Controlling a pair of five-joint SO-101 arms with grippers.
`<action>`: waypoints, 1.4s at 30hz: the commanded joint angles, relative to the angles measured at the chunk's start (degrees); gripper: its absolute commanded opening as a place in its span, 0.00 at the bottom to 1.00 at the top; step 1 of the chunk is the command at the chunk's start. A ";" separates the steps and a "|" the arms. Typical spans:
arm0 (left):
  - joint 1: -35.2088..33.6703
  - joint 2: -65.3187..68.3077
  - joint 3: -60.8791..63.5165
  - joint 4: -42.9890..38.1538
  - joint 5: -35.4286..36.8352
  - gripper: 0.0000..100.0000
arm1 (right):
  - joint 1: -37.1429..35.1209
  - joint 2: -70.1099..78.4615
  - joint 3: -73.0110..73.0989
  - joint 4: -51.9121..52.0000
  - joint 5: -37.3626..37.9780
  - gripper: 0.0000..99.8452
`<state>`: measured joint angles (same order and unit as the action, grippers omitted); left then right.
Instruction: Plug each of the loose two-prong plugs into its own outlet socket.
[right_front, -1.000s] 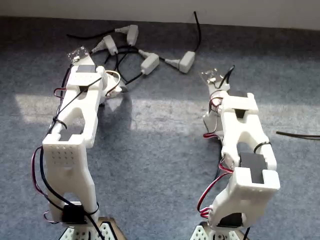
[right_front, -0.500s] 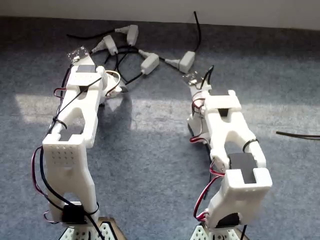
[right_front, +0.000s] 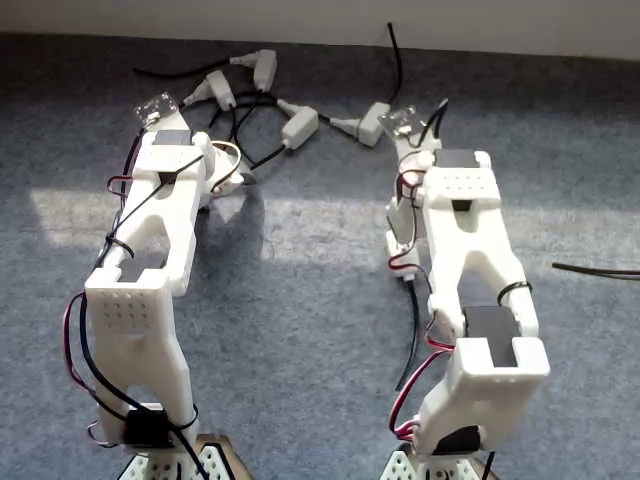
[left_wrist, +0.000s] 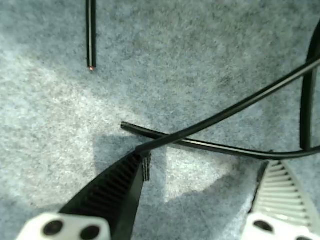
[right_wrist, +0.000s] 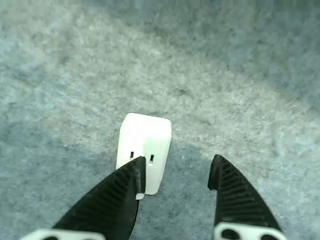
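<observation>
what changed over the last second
The right arm swung toward the left arm, then stretched forward. The right gripper, open, now sits right by the white outlet socket without gripping it. Nothing was taken or let go. The left arm and black cables stayed put, except the socket's cable, which shifted.

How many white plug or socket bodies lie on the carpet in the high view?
5: rear body; left body near it; middle body; right body; socket by the right gripper. Others may be hidden.
</observation>
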<state>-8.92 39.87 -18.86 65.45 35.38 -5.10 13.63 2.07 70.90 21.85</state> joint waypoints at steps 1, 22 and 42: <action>-1.89 -1.27 -1.63 -0.79 0.35 0.35 | 1.27 -0.48 -1.45 -1.80 -0.35 0.20; -1.89 -1.27 -1.63 -0.79 0.35 0.35 | -8.84 -0.66 14.37 -11.47 -0.88 0.20; -1.89 -1.27 -1.63 -0.79 0.35 0.35 | 5.32 -0.48 21.67 -18.68 9.14 0.20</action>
<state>-8.92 39.87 -18.86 65.45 35.38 -3.60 12.40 22.46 52.97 28.44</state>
